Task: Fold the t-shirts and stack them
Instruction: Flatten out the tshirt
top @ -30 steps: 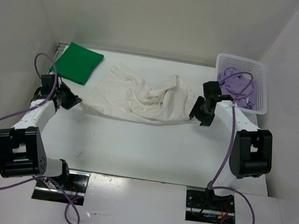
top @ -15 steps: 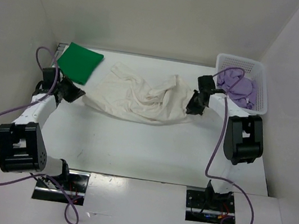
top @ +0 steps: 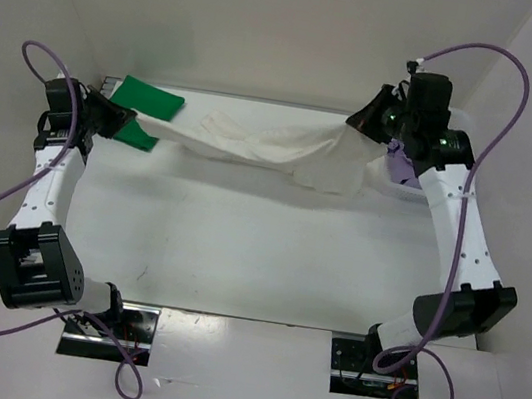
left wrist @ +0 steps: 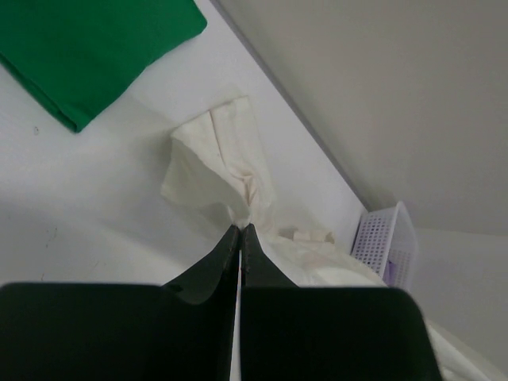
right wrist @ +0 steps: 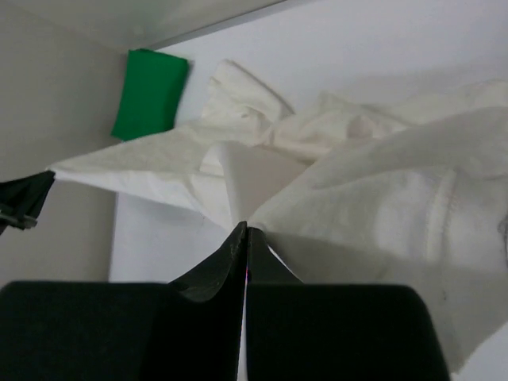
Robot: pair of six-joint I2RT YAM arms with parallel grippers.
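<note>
"Why hang the white-cream shirt (top: 274, 150) in the air like that?"

"To pull it flat for folding, I'd guess. Left hand (top: 126, 124) is pinched shut on one end, right hand (top: 356, 123) on the other, cloth sagging above the worktop (top: 238, 246)."

"And the arms?"

"Both stretched high and wide apart. The folded green shirt (top: 151, 97) lies behind, back left."

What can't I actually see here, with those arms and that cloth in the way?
Purple shirt: top view, mostly behind the right arm.
Basket: left wrist view, inside hidden by its own wall.
Green shirt: top view, a strip covered by the stretched white shirt.
</note>
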